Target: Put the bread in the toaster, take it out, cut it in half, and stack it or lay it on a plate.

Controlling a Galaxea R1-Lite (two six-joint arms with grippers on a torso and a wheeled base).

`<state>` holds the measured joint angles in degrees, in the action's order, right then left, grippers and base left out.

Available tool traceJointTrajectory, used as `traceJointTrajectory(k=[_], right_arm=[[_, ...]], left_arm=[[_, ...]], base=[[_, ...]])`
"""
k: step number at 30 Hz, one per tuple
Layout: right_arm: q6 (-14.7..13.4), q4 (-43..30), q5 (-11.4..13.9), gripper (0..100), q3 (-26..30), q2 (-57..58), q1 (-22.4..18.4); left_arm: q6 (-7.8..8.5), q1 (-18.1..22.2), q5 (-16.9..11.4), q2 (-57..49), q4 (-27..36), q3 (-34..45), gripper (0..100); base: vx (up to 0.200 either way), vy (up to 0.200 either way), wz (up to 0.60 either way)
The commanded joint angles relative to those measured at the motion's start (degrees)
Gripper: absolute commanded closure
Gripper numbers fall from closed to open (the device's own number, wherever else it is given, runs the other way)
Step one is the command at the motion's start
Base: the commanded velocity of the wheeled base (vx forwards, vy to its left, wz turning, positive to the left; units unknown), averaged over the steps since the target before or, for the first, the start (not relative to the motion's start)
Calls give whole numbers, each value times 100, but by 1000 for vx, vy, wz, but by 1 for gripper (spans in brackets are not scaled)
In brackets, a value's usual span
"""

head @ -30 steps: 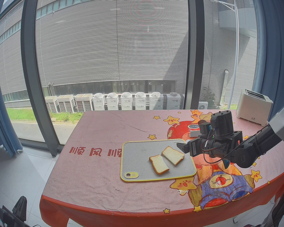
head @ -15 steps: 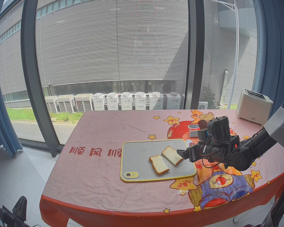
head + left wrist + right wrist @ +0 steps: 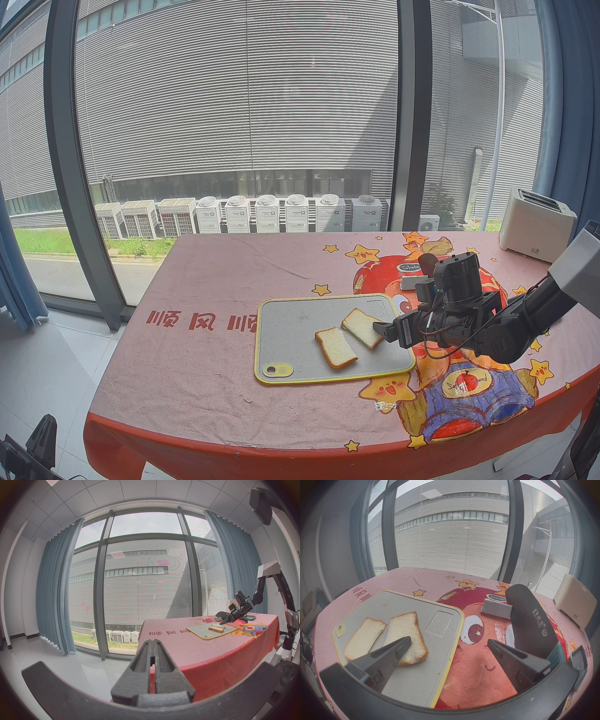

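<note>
2 bread halves (image 3: 336, 347) on 1 cutting bd (image 3: 287, 331); 1 toaster (image 3: 536, 225)

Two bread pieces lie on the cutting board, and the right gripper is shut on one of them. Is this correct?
Not quite: the right gripper is open, its fingers spread wide, gripping nothing. The right wrist view shows it. The two bread pieces do lie on the cutting board.

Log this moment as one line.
bread halves: two, flat on cutting board | right gripper: open, at right half | left gripper: shut, away from table | toaster: far right corner
</note>
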<state>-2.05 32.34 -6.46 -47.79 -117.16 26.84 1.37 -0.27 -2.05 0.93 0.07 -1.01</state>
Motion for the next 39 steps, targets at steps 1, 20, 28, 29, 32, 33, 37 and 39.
traceJointTrajectory(k=[1,20,28,29,32,33,37,39], right_arm=[[29,0,-4,0,-3,-87,-4],[55,0,-92,100,41,-96,49],[47,-9,-127,100,50,-87,67],[47,-9,-136,100,50,-87,67],[47,-9,-127,100,59,-87,75],[47,-9,-136,100,50,-79,67],[47,-9,-136,100,59,-52,84],[38,0,-136,100,50,-43,84]], left_arm=[[4,0,3,-93,1,92,100],[-5,0,-6,-93,1,92,100],[4,0,-6,-93,1,92,100],[-5,0,3,-93,1,92,100],[4,0,3,-93,-7,92,100],[4,0,-6,-93,1,92,100],[-5,0,3,-93,1,92,100],[-5,0,3,-93,1,92,100]], base=[[0,0,0],[0,0,0],[0,0,0],[0,0,0],[0,0,0],[0,0,0],[0,0,0],[0,0,0]])
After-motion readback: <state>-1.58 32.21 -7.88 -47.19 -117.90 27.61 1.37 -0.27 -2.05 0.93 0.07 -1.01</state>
